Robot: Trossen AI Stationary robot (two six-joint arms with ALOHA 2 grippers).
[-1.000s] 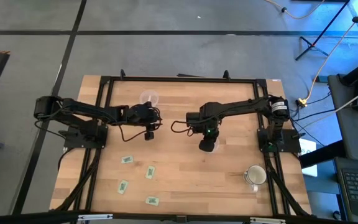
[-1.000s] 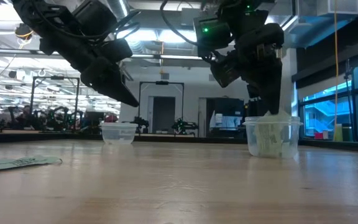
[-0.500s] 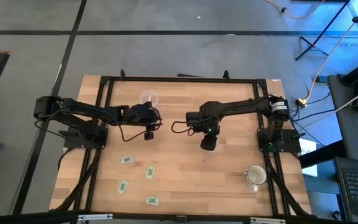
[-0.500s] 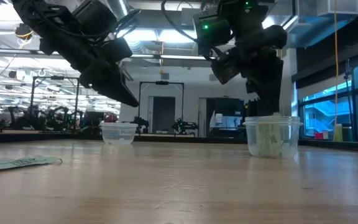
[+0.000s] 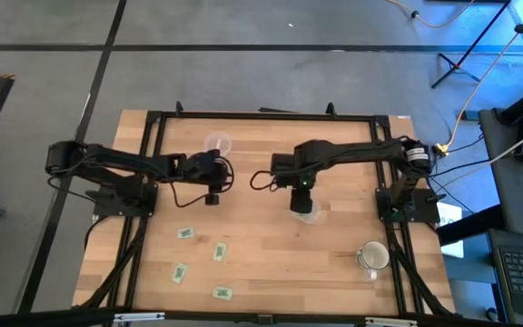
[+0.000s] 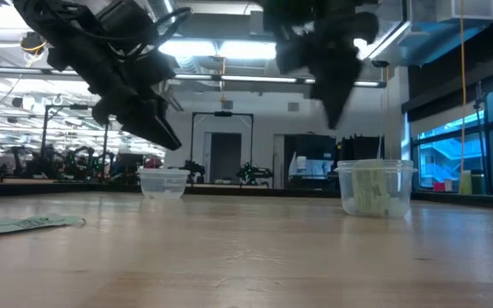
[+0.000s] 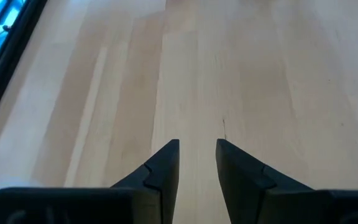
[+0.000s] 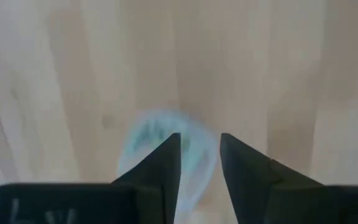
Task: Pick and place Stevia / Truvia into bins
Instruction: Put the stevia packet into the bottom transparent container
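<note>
**Stevia packets wait at the front edge, two cups stand farther back**

Stevia packets, four of them, lie flat and well apart on the near left part of the worktop (image 5: 271, 263): one nearest the front edge (image 5: 222, 292), one just behind it to the left (image 5: 179, 272), another (image 5: 218, 252) a little farther in, and the last (image 5: 185, 232) farthest back of the group. From table height one green packet (image 6: 28, 223) shows at the left, lying flat on the wood. An opaque mug (image 5: 371, 257) stands alone near the front right corner.

Move back and there is the first clear cup (image 5: 306, 212), right of centre, with pale green packets stacked inside it (image 6: 369, 192). Right pincer (image 5: 300, 202) hangs above the cup's far rim, clear of it and raised well over it in the low view (image 6: 332, 107). Its own camera looks down past two dark fingers (image 8: 166, 163) that stand apart with a gap between them, nothing pinched, the cup blurred below.

Left pincer (image 5: 212, 197) hovers over bare wood left of centre, tips pointing down (image 6: 165, 137). Its fingers (image 7: 166, 163) are parted too, a narrow gap, empty.

Farthest back, the second clear cup (image 5: 218, 143) stands near the rear edge, beyond the left pincer; whether it holds anything I cannot tell.
</note>
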